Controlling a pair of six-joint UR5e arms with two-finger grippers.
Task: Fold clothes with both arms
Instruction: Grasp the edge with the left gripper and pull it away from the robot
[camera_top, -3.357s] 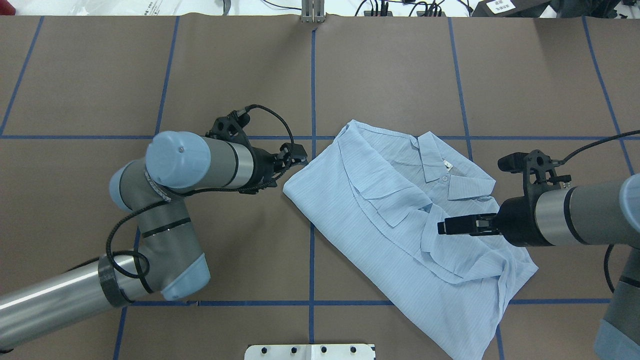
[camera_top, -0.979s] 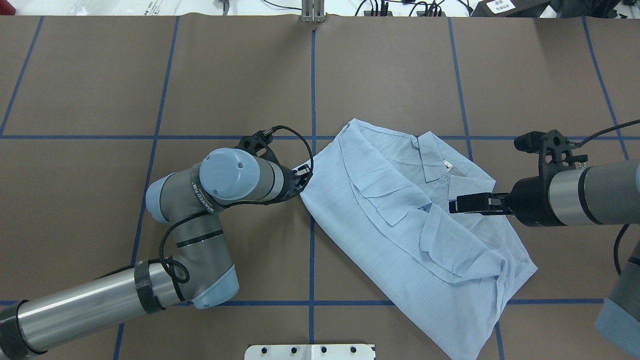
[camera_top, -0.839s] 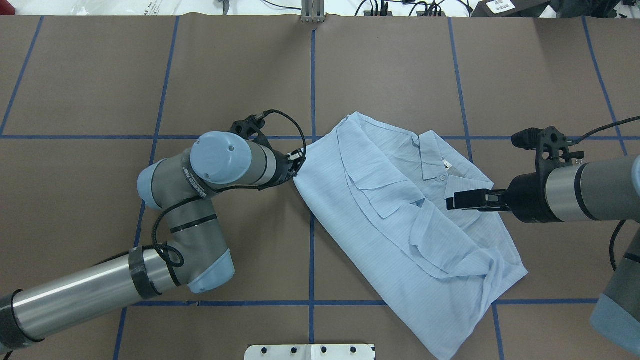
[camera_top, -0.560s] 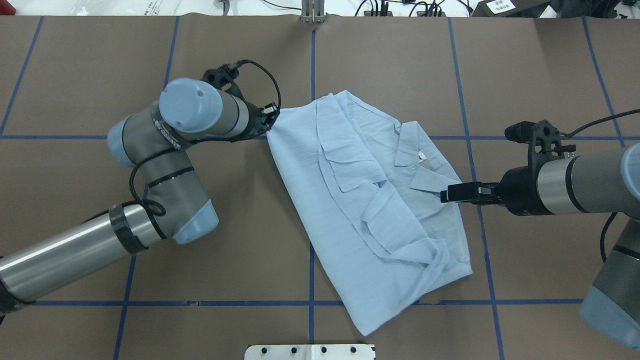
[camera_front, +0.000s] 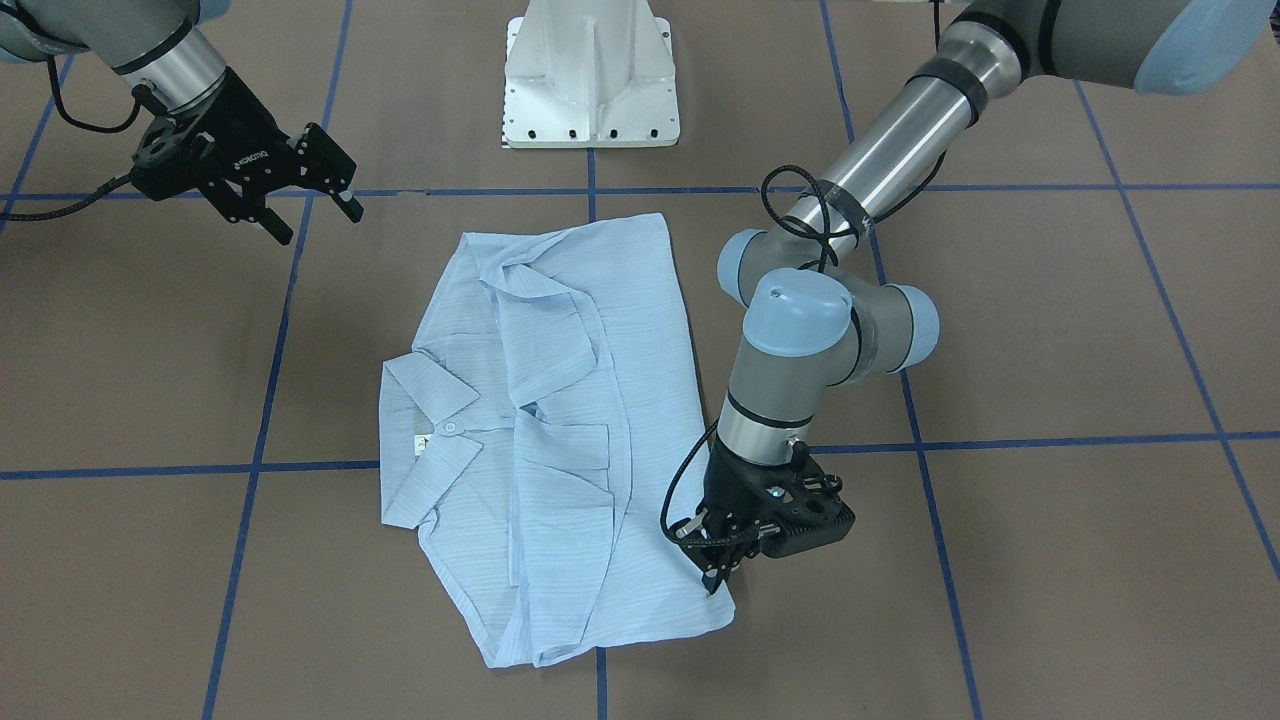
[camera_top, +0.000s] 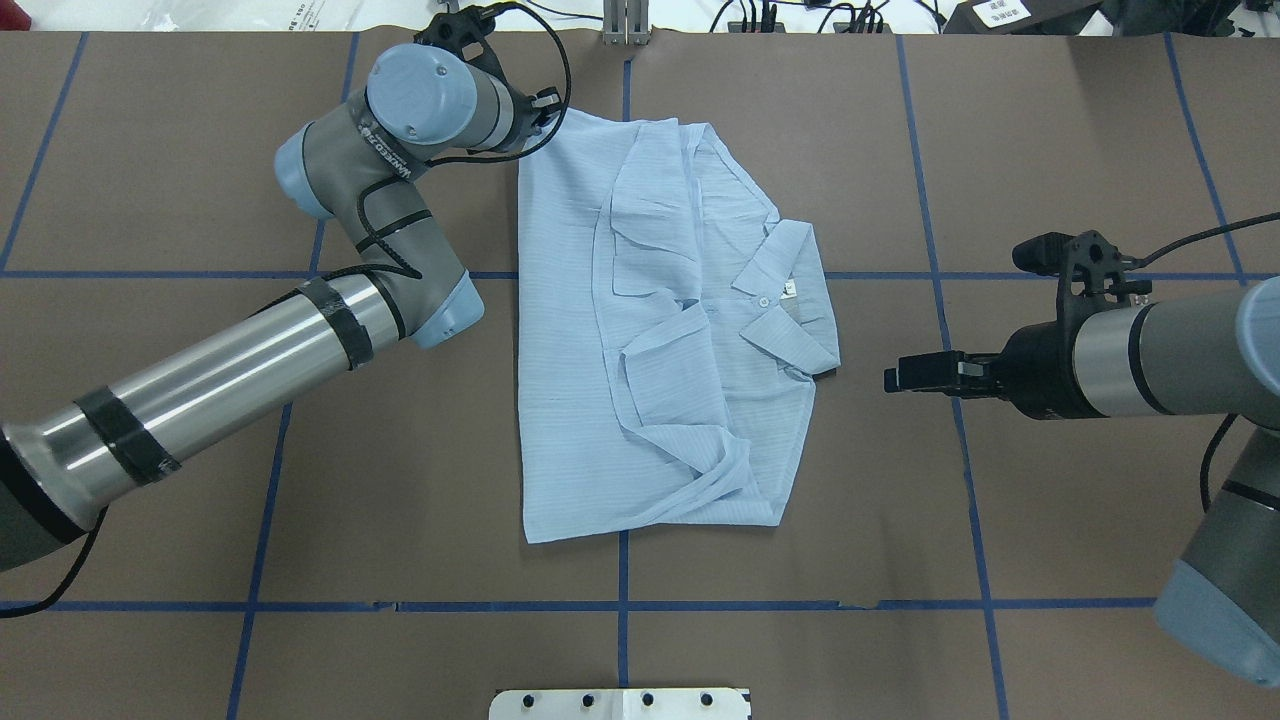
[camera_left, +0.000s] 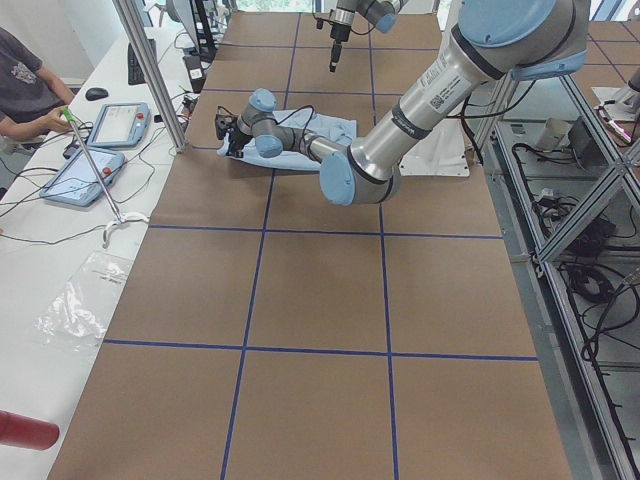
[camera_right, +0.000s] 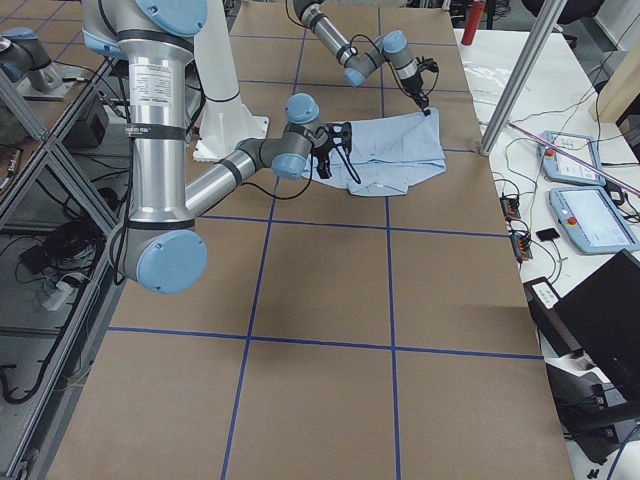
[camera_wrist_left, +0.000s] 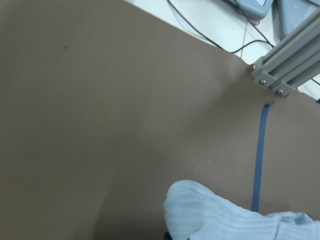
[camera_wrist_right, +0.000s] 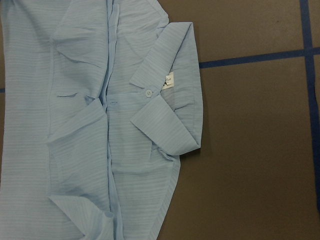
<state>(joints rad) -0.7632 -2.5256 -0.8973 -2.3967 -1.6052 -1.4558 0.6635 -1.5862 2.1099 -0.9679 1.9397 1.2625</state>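
Observation:
The light blue striped shirt lies folded on the brown table, collar to the right and edges roughly square with the tape grid; it also shows in the front view. My left gripper is shut on the shirt's far left corner, low at the table, seen in the front view. Bunched shirt fabric fills the bottom of the left wrist view. My right gripper is open and empty, hovering just right of the collar and apart from the cloth.
The white pedestal base stands at the robot's edge of the table. An aluminium post stands at the far edge, close to my left gripper. Blue tape lines grid the table. Tablets and a seated person are beyond the far side.
My left gripper closed on the shirt's left corner and dragged it far and left, turning the shirt square to the grid. My right gripper stayed open and now hangs off the cloth.

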